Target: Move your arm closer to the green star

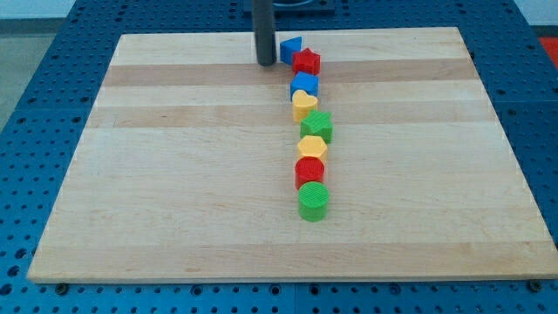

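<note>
The green star (317, 126) lies in the middle of a column of blocks on the wooden board (174, 174). My tip (266, 64) stands near the view's top, left of the blue block (290, 47) and the red star (306, 61), and well above and left of the green star. Below the red star come a blue block (304, 85), a yellow heart (303, 105), the green star, a yellow hexagon (312, 147), a red cylinder (309, 171) and a green cylinder (314, 201).
The board rests on a blue perforated table (35, 70). The column of blocks runs from the view's top centre down into the lower part of the board.
</note>
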